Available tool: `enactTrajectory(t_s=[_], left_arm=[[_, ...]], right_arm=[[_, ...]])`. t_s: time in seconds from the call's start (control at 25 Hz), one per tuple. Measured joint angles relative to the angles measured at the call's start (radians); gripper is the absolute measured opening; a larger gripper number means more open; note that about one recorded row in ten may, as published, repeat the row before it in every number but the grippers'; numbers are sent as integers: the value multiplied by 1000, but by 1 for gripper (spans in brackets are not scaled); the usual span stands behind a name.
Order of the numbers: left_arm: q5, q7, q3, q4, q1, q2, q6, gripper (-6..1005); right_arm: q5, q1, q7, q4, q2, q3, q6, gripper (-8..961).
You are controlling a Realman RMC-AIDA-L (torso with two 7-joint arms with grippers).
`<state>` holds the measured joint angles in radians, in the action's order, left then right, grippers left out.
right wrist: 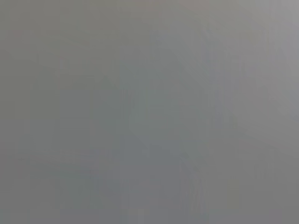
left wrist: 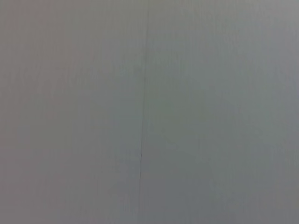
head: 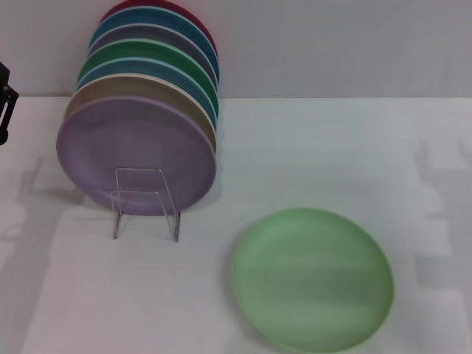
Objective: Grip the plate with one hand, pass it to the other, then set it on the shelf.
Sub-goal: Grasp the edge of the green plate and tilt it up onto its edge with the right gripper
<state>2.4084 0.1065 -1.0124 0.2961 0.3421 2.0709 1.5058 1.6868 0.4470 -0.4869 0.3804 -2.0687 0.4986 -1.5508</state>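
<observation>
Head view, plate: pale mint-green plate (head: 313, 279) lies flat on the white table (head: 332, 155), nearest of all, well off from the left gripper and on its far right.
Head view, shelf: low clear wire rack (head: 145, 203) stands between that gripper and the plate, its squarish front loop facing us.
Head view, stack: lavender plate (head: 133, 151) leans upright at the front of the rack; behind it a tan plate (head: 193, 105), blue ones, a darker green plate (head: 158, 55) and a dark red plate (head: 193, 16) at the back.
Head view, left gripper: only a black sliver (head: 6, 99) at the picture's edge, just beside the stacked plates, touching nothing; I cannot tell whether its fingers are apart or together.
Head view, right gripper: out of sight.
Left wrist view: plain grey surface with one thin seam (left wrist: 142, 116).
Right wrist view: plain grey blur, nothing to make out.
</observation>
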Motion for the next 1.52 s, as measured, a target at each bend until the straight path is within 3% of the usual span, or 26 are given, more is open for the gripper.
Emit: enactTrajectory(t_s=[0.12, 0.36, 0.4, 0.44, 0.56, 0.6, 0.64, 0.68, 0.76, 0.8, 0.84, 0.88, 0.96, 1.0, 1.04, 1.16, 1.28, 1.4, 1.52], left_arm=[[0, 1, 0, 0, 0, 0, 0, 811], [0, 4, 0, 0, -1, 0, 0, 810], [0, 3, 0, 0, -1, 0, 0, 810], [0, 3, 0, 0, -1, 0, 0, 809], [0, 1, 0, -1, 0, 0, 0, 809], [0, 1, 0, -5, 3, 0, 0, 809], [0, 1, 0, -5, 3, 0, 0, 809], [0, 1, 0, -9, 6, 0, 0, 809], [0, 1, 0, -17, 12, 0, 0, 808], [0, 1, 0, -22, 15, 0, 0, 808], [0, 1, 0, -22, 15, 0, 0, 808], [0, 1, 0, -22, 17, 0, 0, 808], [0, 1, 0, -23, 19, 0, -3, 808], [0, 2, -3, -24, 20, -1, -6, 808], [0, 2, -3, -24, 20, -1, -6, 807], [0, 2, -8, -25, 23, -1, -9, 807], [0, 5, -8, -25, 24, -1, -10, 807], [0, 6, -8, -24, 27, 0, -10, 806], [0, 7, -8, -23, 27, 1, -10, 806]], right_arm=[[6, 6, 1, 51, 10, 32, 75, 661], [9, 18, -41, 226, 55, 108, 341, 661], [9, 8, -103, 301, 69, 161, 444, 661], [9, 8, -103, 301, 69, 161, 444, 661], [10, -31, -253, 447, 82, 308, 663, 661], [10, -66, -355, 537, 79, 417, 820, 661], [10, -66, -355, 537, 79, 417, 820, 661], [9, -86, -417, 576, 69, 486, 908, 660], [4, -122, -527, 641, 39, 617, 1073, 660], [2, -154, -630, 692, 0, 753, 1241, 660], [2, -154, -630, 692, 0, 753, 1241, 660], [2, -166, -662, 712, -11, 809, 1329, 660], [2, -171, -670, 729, -13, 870, 1440, 660], [8, -164, -642, 731, -8, 928, 1561, 660], [8, -164, -642, 731, -8, 928, 1561, 660], [39, -149, -619, 725, -6, 1031, 1732, 660], [186, -132, -512, 740, -4, 1111, 1867, 660], [480, -97, -297, 810, -4, 1202, 2083, 660], [572, -80, -221, 850, -5, 1230, 2204, 660]])
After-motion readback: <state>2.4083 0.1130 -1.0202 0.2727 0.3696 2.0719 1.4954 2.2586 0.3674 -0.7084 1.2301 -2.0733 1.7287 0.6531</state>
